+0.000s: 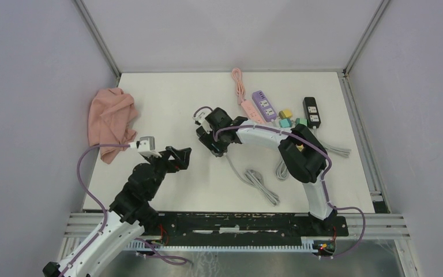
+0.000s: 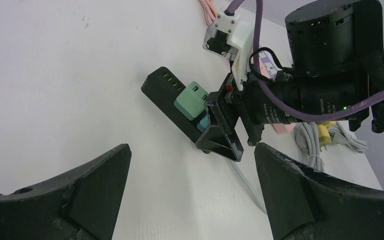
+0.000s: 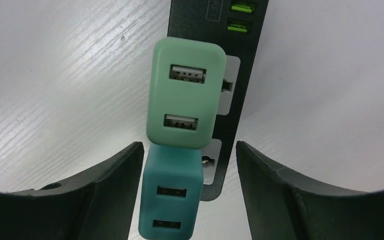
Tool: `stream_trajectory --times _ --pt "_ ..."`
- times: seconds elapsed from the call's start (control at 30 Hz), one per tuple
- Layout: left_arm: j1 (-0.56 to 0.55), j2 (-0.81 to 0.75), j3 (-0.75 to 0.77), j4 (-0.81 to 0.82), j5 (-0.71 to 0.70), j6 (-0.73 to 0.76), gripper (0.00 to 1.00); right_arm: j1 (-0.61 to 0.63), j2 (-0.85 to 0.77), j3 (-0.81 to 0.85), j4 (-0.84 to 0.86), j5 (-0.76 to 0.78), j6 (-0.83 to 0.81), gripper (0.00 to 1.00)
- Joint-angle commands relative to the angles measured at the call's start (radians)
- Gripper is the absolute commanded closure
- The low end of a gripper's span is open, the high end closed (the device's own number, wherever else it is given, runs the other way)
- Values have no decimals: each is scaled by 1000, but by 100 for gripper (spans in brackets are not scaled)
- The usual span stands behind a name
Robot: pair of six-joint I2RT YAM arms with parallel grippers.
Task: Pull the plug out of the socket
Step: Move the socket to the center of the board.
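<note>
Right claw (image 3: 189,145), released astride what seems the teal plug (image 3: 172,200), should shift toward nine o'clock, clench squarely, pull straight.

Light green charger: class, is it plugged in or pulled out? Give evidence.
Plugged in: the light green charger sits flush on the black power strip in both wrist views, no prongs showing.

Holds the left arm (image 1: 132,196) folded close to its base, left gripper (image 1: 177,156) level and aimed rightward, jaws spread wide. Stretches the right arm (image 1: 300,156) forward and leftward, wrist bent, right gripper (image 1: 212,141) tipped down, jaws parted
</note>
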Motion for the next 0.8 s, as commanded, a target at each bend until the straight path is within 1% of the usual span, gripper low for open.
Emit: stream_trajectory --times 0.0,0.07,0.13,0.23,0.3,0.33,0.4,0.43,0.6,0.77 --pt "6 -19 -6 -9 -16 -30 1 4 3 49 9 19 -29 29" --pt "5 -22 -7 -11 -14 -27 1 2 4 52 -7 12 -53 34" --pt "5 -26 -7 -18 -12 -24 1 1 1 55 -28 -2 -89 46" --pt "5 -32 -11 -22 -9 -22 1 -7 -4 64 -78 -39 -156 57" --pt "5 -39 -12 -22 -4 -21 1 -22 -16 66 -133 -103 -236 67" --pt "5 -42 -14 -20 3 -20 1 -31 -30 65 -160 -168 -274 72" --pt "4 -42 -18 -10 18 -15 1 -60 -58 53 -219 -276 -360 75" --pt "5 -40 -21 -3 30 -13 1 -74 -75 43 -239 -306 -396 77" --pt "4 -14 -39 59 113 6 1 -128 -162 -62 -294 -379 -572 80" --pt "4 -7 -106 216 236 14 0 -160 -242 -179 -415 -464 -794 81"
